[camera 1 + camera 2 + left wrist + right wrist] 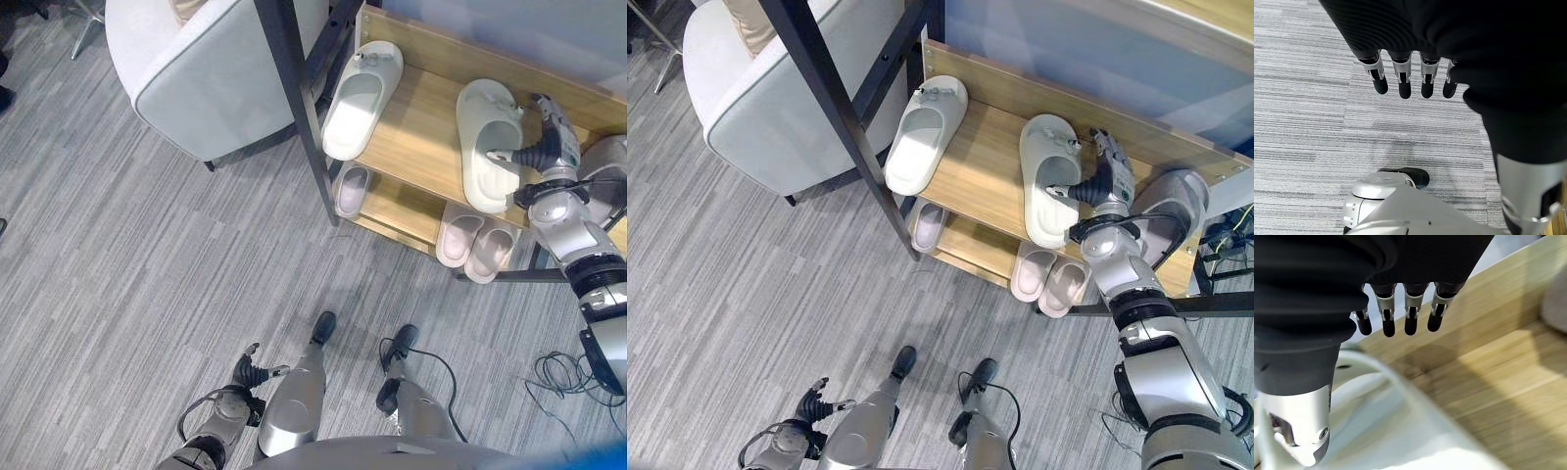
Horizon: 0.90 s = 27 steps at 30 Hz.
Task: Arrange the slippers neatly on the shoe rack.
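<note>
A wooden shoe rack (416,137) stands at the upper right. Two pale cream slippers lie on its top shelf: one (358,98) at the left end, slanted, and one (487,142) toward the right. My right hand (545,147) is alongside the right slipper's outer edge, fingers (1410,318) straight over the shelf board (1508,382) and thumb (1298,431) on the slipper (1376,431). The lower shelf holds a single pinkish slipper (351,189) and a pinkish pair (475,240). My left hand (245,372) hangs low over the carpet, fingers (1403,78) straight, holding nothing.
A white armchair (206,69) stands on the grey carpet to the left of the rack. A black metal post (299,98) rises between the chair and the rack's left end. A pale wall runs behind the rack.
</note>
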Motion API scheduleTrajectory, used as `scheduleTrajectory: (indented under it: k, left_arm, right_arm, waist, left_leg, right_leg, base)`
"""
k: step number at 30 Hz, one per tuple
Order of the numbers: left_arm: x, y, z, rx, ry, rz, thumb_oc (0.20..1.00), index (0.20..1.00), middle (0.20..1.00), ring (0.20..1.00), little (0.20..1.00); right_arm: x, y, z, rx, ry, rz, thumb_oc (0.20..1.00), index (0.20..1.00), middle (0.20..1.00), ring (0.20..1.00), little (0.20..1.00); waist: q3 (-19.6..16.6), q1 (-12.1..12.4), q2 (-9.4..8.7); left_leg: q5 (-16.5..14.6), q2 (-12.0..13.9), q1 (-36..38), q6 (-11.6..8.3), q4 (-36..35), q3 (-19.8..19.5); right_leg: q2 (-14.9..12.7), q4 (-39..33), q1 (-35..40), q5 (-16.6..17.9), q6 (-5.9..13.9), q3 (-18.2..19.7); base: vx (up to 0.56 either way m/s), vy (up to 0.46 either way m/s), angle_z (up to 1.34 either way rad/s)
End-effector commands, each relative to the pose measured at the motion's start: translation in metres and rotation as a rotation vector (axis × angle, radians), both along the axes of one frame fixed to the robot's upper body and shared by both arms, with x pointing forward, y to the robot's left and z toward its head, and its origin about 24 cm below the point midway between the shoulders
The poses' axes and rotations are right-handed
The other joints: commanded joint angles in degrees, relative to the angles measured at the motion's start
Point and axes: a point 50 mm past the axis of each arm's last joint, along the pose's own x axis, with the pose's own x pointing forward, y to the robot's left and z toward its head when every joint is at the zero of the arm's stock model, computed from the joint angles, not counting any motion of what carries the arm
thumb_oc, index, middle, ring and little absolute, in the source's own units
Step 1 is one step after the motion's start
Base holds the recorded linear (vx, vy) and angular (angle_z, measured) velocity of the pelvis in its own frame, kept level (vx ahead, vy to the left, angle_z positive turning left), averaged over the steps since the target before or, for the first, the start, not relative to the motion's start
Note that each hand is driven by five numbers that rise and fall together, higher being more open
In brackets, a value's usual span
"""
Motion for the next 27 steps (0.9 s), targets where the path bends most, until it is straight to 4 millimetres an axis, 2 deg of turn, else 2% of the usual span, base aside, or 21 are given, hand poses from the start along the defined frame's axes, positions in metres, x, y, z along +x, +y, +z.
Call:
scheduleTrajectory:
  k: [1, 3, 4, 5, 6, 7, 8, 12, 18, 23, 27]
  left_arm:
    - [-0.003, 0.006, -0.001, 0.040, 0.022, -0.011, 1.000, 1.000, 1.000, 1.000, 1.000]
    - [-0.002, 0.006, -0.001, 0.042, 0.021, -0.017, 1.000, 1.000, 1.000, 1.000, 1.000]
    - [0.008, 0.008, 0.002, 0.033, 0.010, 0.001, 1.000, 1.000, 1.000, 1.000, 1.000]
    - [0.008, 0.008, 0.002, 0.033, 0.010, 0.001, 1.000, 1.000, 1.000, 1.000, 1.000]
    - [0.012, 0.007, 0.004, 0.035, -0.007, 0.013, 1.000, 1.000, 1.000, 1.000, 1.000]
    - [0.007, 0.009, 0.002, 0.034, 0.005, 0.022, 1.000, 1.000, 1.000, 1.000, 1.000]
    - [0.003, 0.010, 0.000, 0.035, 0.013, 0.029, 1.000, 1.000, 1.000, 1.000, 1.000]
    - [-0.001, 0.022, 0.002, 0.050, 0.019, 0.050, 1.000, 1.000, 1.000, 1.000, 1.000]
    - [0.000, 0.026, 0.003, 0.057, 0.023, 0.057, 1.000, 1.000, 1.000, 1.000, 1.000]
    - [0.010, 0.029, 0.007, 0.058, 0.011, 0.066, 1.000, 1.000, 1.000, 1.000, 1.000]
    - [0.016, 0.032, 0.010, 0.064, 0.003, 0.062, 1.000, 1.000, 1.000, 1.000, 1.000]
  right_arm:
    - [0.005, 0.003, 0.033, 0.014, -0.122, 0.024, 1.000, 1.000, 1.000, 1.000, 1.000]
    - [0.007, 0.003, 0.039, 0.026, -0.128, 0.026, 1.000, 1.000, 1.000, 1.000, 1.000]
    - [0.010, 0.014, 0.040, 0.018, -0.120, 0.064, 1.000, 1.000, 1.000, 1.000, 1.000]
    - [0.011, 0.014, 0.040, 0.018, -0.121, 0.064, 0.944, 0.944, 0.944, 0.944, 0.944]
    - [0.016, 0.015, 0.045, 0.041, -0.116, 0.048, 0.533, 0.533, 0.533, 0.533, 0.533]
    - [0.017, 0.011, 0.040, 0.047, -0.096, 0.032, 0.325, 0.325, 0.325, 0.325, 0.325]
    - [0.017, 0.008, 0.038, 0.045, -0.082, 0.023, 0.200, 0.200, 0.200, 0.200, 0.200]
    - [0.017, 0.004, 0.026, 0.053, -0.025, 0.009, 0.200, 0.200, 0.200, 0.200, 0.200]
    - [0.017, 0.007, 0.023, 0.073, -0.034, 0.006, 0.200, 0.200, 0.200, 0.200, 0.200]
    - [0.019, 0.018, 0.040, 0.160, -0.132, 0.024, 0.200, 0.200, 0.200, 0.200, 0.200]
    - [0.023, 0.026, 0.049, 0.167, -0.139, 0.057, 0.200, 0.200, 0.200, 0.200, 0.200]
  waist:
    - [0.06, 1.11, 0.16]
    - [0.14, 1.43, -0.07]
    - [0.22, 1.08, -0.32]
    - [0.26, 1.05, -0.31]
    - [0.16, 1.26, -0.60]
    - [0.11, 1.65, -0.63]
    - [0.10, 1.86, -0.72]
    - [0.53, 2.78, -0.91]
    - [0.76, 2.84, -1.01]
    - [0.74, 2.18, -1.46]
    - [0.73, 2.20, -1.89]
  left_leg:
    - [2.39, 0.67, -1.29, -2.96, -5.13, -1.14]
    - [2.59, 0.64, -1.94, -3.05, -5.13, -1.26]
    - [2.65, 0.61, -2.23, -3.10, -5.13, -1.25]
    - [2.66, 0.61, -2.23, -3.10, -5.13, -1.26]
    - [2.60, 0.50, -2.61, -3.07, -5.13, -1.34]
    - [2.63, 0.34, -2.83, -3.09, -5.13, -1.58]
    - [2.68, 0.30, -3.00, -3.12, -5.13, -1.71]
    - [2.91, -0.06, -3.42, -3.15, -5.13, -2.13]
    - [2.87, -0.21, -3.22, -2.96, -5.13, -2.06]
    - [2.48, -0.47, -2.14, -2.25, -5.13, -1.77]
    - [2.54, -0.78, -2.15, -2.03, -5.13, -1.95]
  right_leg:
    - [-2.38, 0.35, 7.44, -6.21, 8.09, -0.79]
    - [-2.47, 0.35, 6.86, -6.13, 8.16, -0.82]
    - [-2.42, 0.35, 6.54, -6.05, 8.20, -0.76]
    - [-2.43, 0.35, 6.55, -6.06, 8.20, -0.78]
    - [-2.37, 0.35, 6.23, -6.10, 8.17, -0.85]
    - [-2.41, 0.35, 6.21, -6.18, 8.18, -1.16]
    - [-2.44, 0.35, 6.22, -6.20, 8.21, -1.45]
    - [-2.68, 0.35, 6.24, -5.98, 8.28, -2.18]
    - [-2.90, 0.35, 6.44, -5.77, 8.44, -1.82]
    - [-3.38, 0.35, 7.05, -5.18, 8.54, -1.10]
    - [-3.84, 0.35, 7.20, -4.84, 8.62, -1.34]
  base:
    - [0.00, 0.000, 0.00]
    - [0.00, 0.000, 0.00]
    - [0.00, 0.000, 0.00]
    - [0.00, 0.000, 0.00]
    - [0.00, 0.000, 0.00]
    - [0.00, -0.010, -0.05]
    - [0.00, 0.000, 0.00]
    - [-0.01, 0.008, 0.17]
    - [-0.02, 0.034, 0.04]
    - [-0.04, 0.071, -0.01]
    - [-0.03, 0.052, 0.02]
